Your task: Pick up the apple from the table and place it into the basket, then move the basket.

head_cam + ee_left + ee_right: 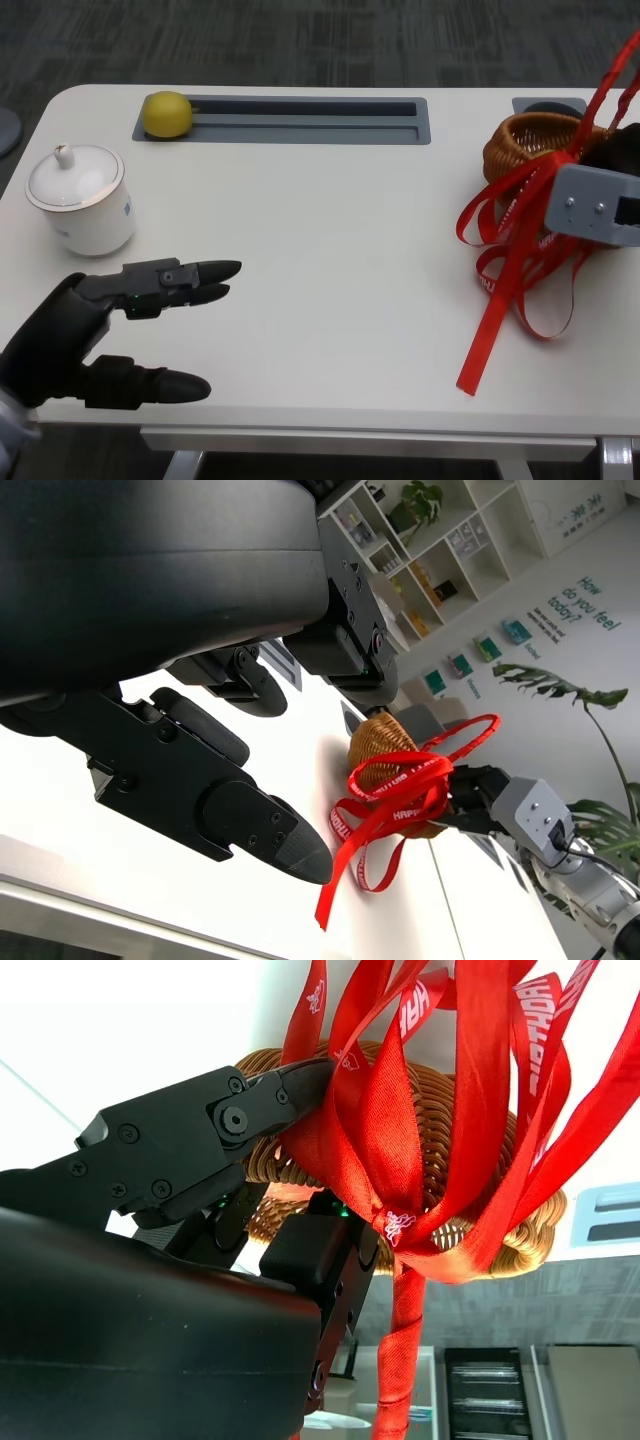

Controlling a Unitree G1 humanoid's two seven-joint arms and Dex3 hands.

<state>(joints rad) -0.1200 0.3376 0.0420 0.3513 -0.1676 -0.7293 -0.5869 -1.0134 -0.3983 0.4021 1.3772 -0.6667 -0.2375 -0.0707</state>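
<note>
Basket (pixel 520 140) sits near the counter's (pixel 330 260) far right edge, wide bare surface between it and the left hand (pixel 110 320). Right hand (pixel 250 1160) is open at the woven wicker rim, fingers tangled in glossy red ribbon (pixel 510 250) that spills over the near side. Apple: something yellowish just visible inside the basket, can't confirm. Left hand holds nothing, fingers apart and stretched out level over the counter. Beyond it: white lidded ceramic cup (pixel 82 200); further back, yellow round fruit (pixel 167 114) in the grey recessed tray (pixel 300 120).
</note>
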